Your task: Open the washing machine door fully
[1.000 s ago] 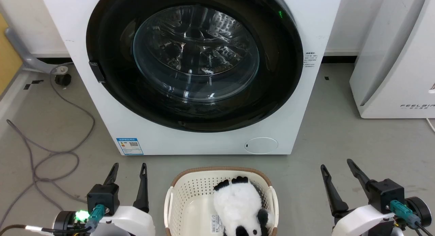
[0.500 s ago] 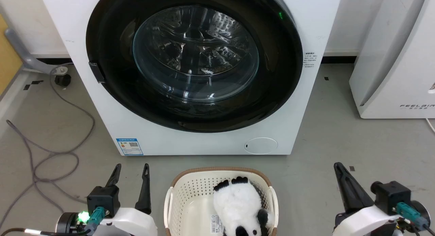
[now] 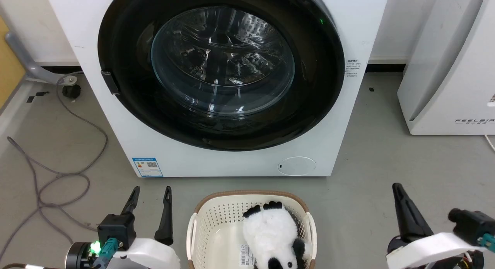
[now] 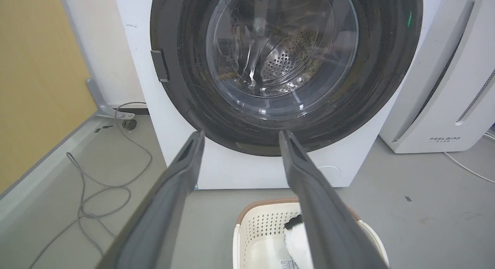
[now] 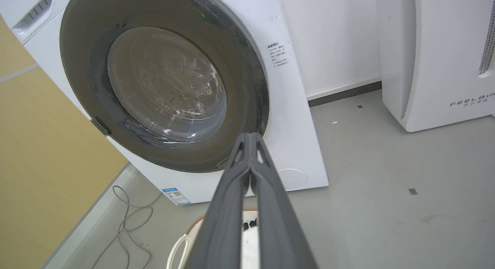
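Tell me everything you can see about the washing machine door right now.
The washing machine door is a big round glossy black disc, nearly as wide as the washer. Its centre is a bulging clear glass bowl through which the steel drum shows. A small dark tab sits on its left rim. It looks shut, lying flat against the white front, and nothing touches it.

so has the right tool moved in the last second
Yes: the right tool has shifted rightward, farther from the basket, and its fingers have shut together.
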`<state>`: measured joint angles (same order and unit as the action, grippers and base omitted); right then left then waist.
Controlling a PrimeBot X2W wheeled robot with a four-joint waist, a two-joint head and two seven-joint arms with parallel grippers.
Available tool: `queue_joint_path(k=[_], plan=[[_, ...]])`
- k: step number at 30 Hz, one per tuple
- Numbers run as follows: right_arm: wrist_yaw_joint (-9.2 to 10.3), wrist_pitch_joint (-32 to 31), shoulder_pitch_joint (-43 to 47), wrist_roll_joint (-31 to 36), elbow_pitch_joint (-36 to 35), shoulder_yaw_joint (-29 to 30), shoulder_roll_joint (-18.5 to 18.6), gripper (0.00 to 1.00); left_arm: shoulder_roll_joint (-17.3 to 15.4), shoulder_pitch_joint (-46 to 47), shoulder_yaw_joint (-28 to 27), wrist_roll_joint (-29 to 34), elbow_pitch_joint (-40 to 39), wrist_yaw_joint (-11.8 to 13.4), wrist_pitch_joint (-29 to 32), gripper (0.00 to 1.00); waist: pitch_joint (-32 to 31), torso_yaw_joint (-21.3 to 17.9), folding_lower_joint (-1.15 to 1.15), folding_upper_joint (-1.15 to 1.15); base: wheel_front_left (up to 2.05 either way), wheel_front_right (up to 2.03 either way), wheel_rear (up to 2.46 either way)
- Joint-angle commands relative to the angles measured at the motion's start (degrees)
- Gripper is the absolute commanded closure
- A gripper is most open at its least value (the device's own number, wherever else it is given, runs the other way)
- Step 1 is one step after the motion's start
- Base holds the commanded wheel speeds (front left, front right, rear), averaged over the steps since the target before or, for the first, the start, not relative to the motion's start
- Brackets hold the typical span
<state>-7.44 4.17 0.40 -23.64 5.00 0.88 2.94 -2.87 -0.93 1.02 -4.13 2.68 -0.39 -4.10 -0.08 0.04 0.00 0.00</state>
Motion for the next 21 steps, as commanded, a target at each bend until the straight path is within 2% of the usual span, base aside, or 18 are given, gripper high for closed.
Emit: queue_joint_path(k=[1,7,14,21], plan=[[-0.01,0.59,-1.6,-4.3,0.79,0.39,-0.02,1.0,0.0,0.74,0.16,-0.71,0.29,-0.34,-0.64,0.0,0.04,0.0,0.0,0.0,0.0,0.0,0.0],[-0.02,1.31,-4.86,-14.37,3.17,1.36,-0.02,1.0,0.0,1.15,0.34,-1.46,0.37,-0.43,-1.36,0.0,0.5,-0.08,0.0,0.0,0.0,0.0,0.0],[-0.02,2.03,-10.06,-21.52,6.92,2.15,-0.01,1.0,0.0,1.76,0.25,-2.05,0.19,-0.74,-2.08,0.0,1.55,-0.33,0.0,0.0,0.0,0.0,0.0],[-0.02,2.82,-18.74,-30.4,12.86,1.34,2.63,1.0,0.0,3.1,0.18,-2.34,-0.35,-1.48,-2.92,0.0,3.77,-0.47,0.0,0.0,0.0,0.0,0.0]])
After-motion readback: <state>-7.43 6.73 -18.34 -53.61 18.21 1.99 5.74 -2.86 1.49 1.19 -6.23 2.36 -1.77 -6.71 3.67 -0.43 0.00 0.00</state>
